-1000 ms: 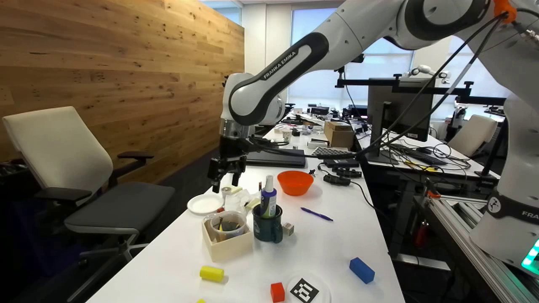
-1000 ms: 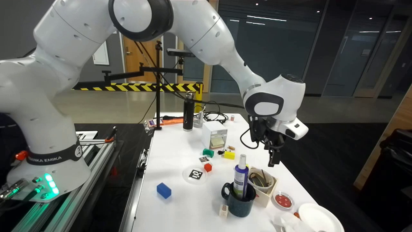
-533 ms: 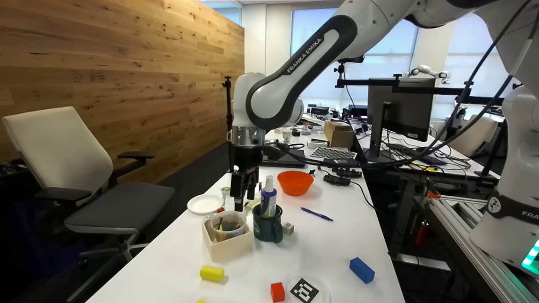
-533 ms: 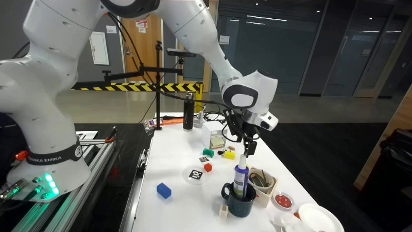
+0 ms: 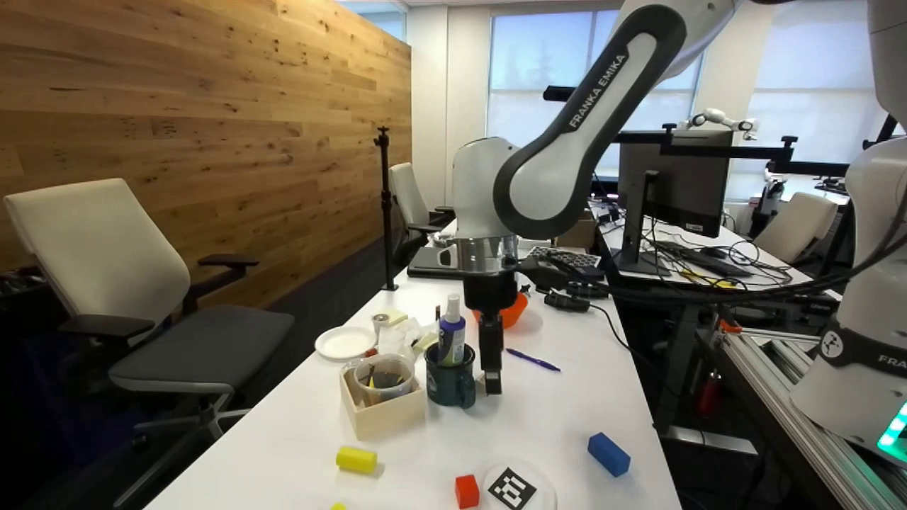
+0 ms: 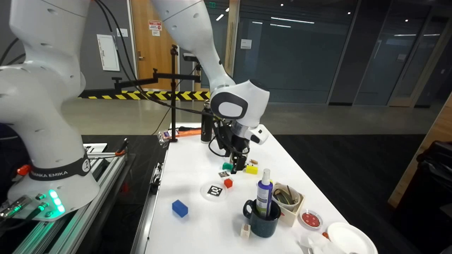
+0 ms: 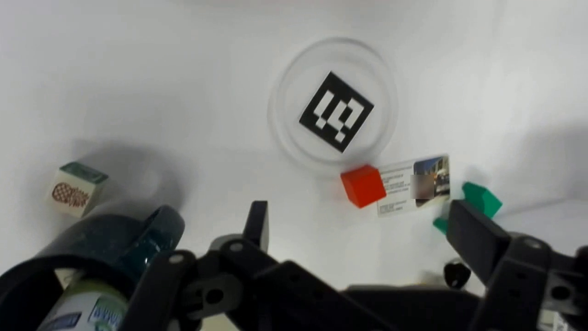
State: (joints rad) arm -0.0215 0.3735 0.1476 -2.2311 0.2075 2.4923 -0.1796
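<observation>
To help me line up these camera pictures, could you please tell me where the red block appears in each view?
In an exterior view: the red block is close to the bottom edge, near mid-width.
In an exterior view: the red block is in the lower half, near mid-width.
In the wrist view: the red block is right of centre, below mid-height.
Shared landmark: the black-and-white square near it.

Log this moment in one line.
Jaws: open, empty | position: above table | dark mug: holds spray bottle | red block: near printed marker
</observation>
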